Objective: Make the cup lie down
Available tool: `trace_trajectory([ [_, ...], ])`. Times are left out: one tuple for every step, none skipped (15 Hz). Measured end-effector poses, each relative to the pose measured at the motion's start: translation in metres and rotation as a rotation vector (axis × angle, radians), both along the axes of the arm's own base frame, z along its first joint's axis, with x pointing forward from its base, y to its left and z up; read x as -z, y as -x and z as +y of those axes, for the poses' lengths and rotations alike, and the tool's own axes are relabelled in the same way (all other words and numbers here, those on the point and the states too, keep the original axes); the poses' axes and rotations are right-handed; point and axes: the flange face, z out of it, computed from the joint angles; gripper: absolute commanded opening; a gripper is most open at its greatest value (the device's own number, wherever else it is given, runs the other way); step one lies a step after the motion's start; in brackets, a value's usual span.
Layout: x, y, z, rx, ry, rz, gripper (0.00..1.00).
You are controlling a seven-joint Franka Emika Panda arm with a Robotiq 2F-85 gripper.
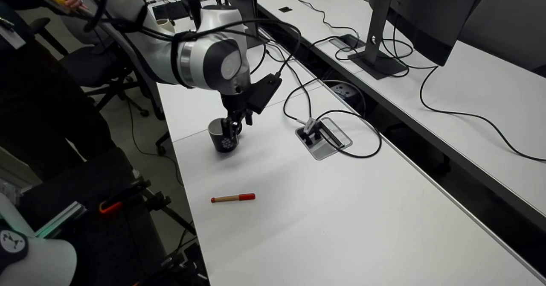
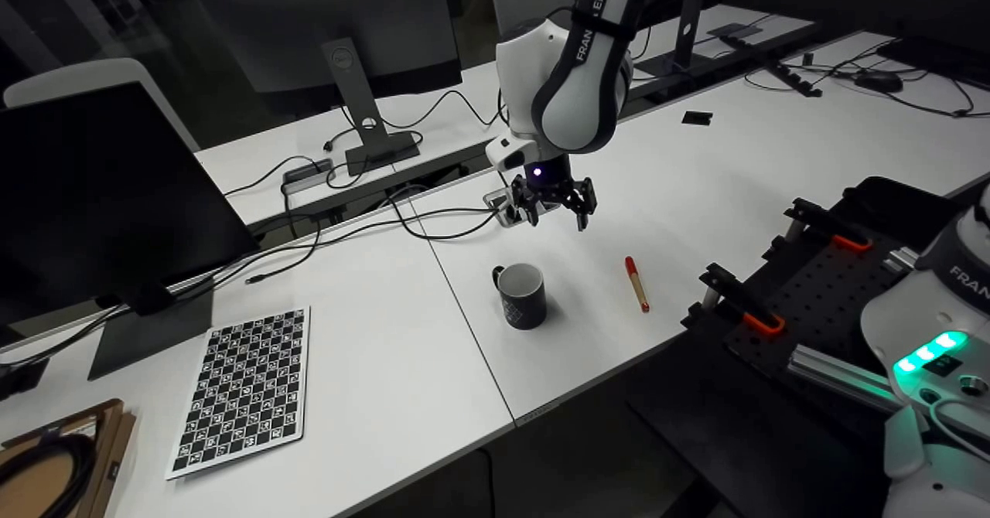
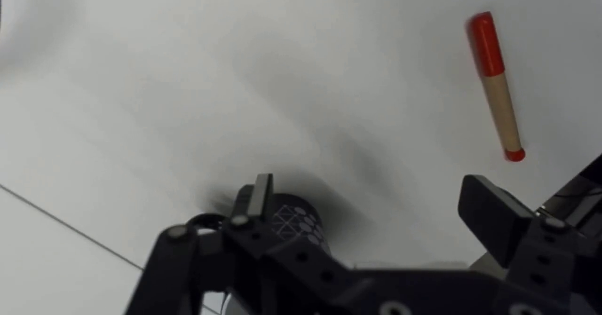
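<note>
- We see the small dark grey mug (image 2: 524, 305), with its loop handle and paler inside, standing upright on the white flat-topped counter (image 2: 387, 356), mouth upward, not yet lying down.
- We find it just beside a thin dark straight seam (image 2: 472, 332) in that counter, its handle turned toward the line; pale circles and lines pattern its outer wall.
- We see the black two-fingered gripper (image 2: 557, 220) hanging above the counter at the end of a white-and-grey jointed arm (image 2: 584, 85), a gap showing between it and the mug.
- We find its fingers (image 3: 489, 216) spread wide, bare counter showing between their tips in the wrist view.
- There, one finger hides part of the mug from us; the handle and a patch of patterned wall show past it.
- We see a slim red-capped tan pen (image 2: 636, 284) lying near the mug, apart from it, in both exterior views.
- We see a grey rectangular metal socket panel (image 1: 323, 151) set into the counter, with black plugs in it.
- Across the seam from the mug, we see a rectangular black-and-white checkered board (image 2: 244, 386) lying flat, near a flat black monitor (image 2: 100, 201).
</note>
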Motion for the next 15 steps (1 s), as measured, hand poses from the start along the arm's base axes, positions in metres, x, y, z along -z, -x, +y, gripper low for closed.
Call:
trace_trajectory([
  [0.000,0.003,0.002,-0.022,-0.025,0.015,1.00],
  [0.001,0.007,0.003,-0.049,-0.052,0.030,1.00],
  [0.001,0.011,0.003,-0.082,-0.080,0.044,1.00],
  [0.002,0.015,0.002,-0.117,-0.106,0.058,1.00],
  [0.002,0.019,0.001,-0.149,-0.129,0.069,1.00],
  [0.003,0.023,-0.001,-0.181,-0.149,0.080,1.00],
  [0.004,0.026,-0.003,-0.210,-0.163,0.089,1.00],
  [0.005,0.029,-0.005,-0.231,-0.170,0.097,1.00],
  [0.006,0.030,-0.008,-0.241,-0.170,0.102,1.00],
  [0.006,0.030,-0.010,-0.247,-0.168,0.103,1.00],
  [0.006,0.030,-0.011,-0.251,-0.168,0.104,1.00],
  [0.006,0.030,-0.011,-0.252,-0.167,0.104,1.00],
  [0.006,0.030,-0.011,-0.253,-0.167,0.104,1.00],
  [0.006,0.029,-0.011,-0.248,-0.168,0.103,1.00],
  [0.006,0.029,-0.009,-0.244,-0.173,0.095,1.00],
])
